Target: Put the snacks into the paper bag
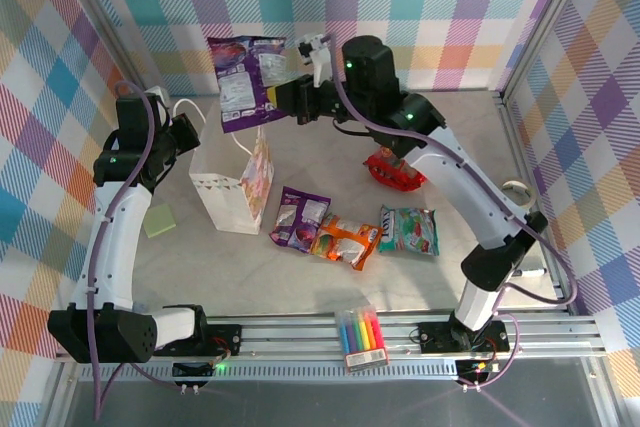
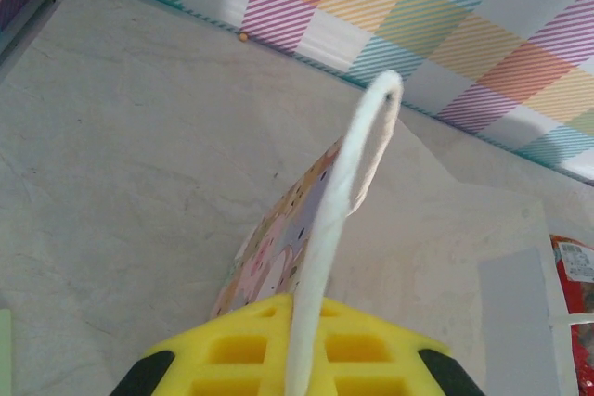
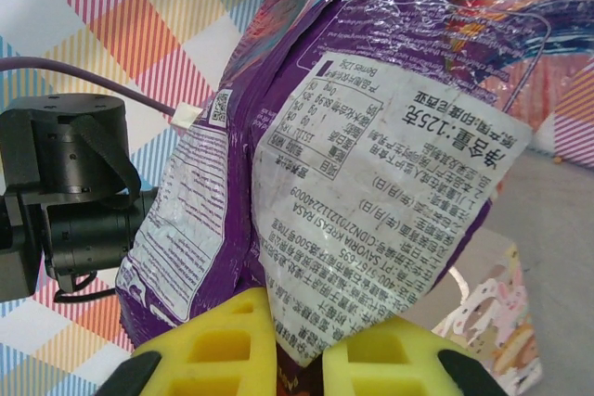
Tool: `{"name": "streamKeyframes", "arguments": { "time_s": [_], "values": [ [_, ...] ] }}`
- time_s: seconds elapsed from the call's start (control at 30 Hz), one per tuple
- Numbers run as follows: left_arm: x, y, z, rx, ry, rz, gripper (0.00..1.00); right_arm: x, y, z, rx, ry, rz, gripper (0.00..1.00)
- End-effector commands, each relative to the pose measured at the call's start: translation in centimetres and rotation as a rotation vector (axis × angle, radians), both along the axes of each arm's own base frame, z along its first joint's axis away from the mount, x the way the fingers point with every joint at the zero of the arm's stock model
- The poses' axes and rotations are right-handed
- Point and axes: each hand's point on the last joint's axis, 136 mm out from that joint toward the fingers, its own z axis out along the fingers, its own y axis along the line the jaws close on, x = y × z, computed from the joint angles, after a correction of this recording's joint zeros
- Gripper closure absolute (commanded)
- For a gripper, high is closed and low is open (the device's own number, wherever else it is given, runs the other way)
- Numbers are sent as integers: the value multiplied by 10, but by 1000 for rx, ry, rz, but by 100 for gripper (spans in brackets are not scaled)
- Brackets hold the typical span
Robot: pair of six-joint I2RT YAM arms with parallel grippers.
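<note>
Marker pens (image 1: 362,339) nearest; left end effector (image 2: 302,336) pinches bag handle (image 2: 327,215), right end effector (image 3: 306,340) grips purple packet (image 3: 371,183).

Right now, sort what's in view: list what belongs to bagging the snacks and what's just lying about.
Job: paper bag; held purple packet; purple packet on table; orange packet; teal-and-white packet; red packet.
Lying about: marker pens; green pad.

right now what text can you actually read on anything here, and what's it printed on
"净含量:125克": upside down on the white label of the purple packet in the right gripper.
That label's fine print: too small to read.
Packets on the table, marker pens, paper bag: print too blurred to read.
</note>
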Motion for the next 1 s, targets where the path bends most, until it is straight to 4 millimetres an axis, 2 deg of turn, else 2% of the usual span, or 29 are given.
{"name": "streamKeyframes", "arguments": {
  "time_s": [0.0,0.33,0.63,0.97],
  "values": [
    [0,-1,2,-35,-25,-6,92,-2,9,36,132,-25,17,100],
    [-1,-4,-7,-59,-2,-12,92,7,44,29,218,94,82,100],
    [-6,-8,-4,-76,-11,-28,93,8,73,23,274,159,156,100],
    [-6,-8,-5,-75,-7,-25,93,15,85,3,267,239,167,100]
  ]
}}
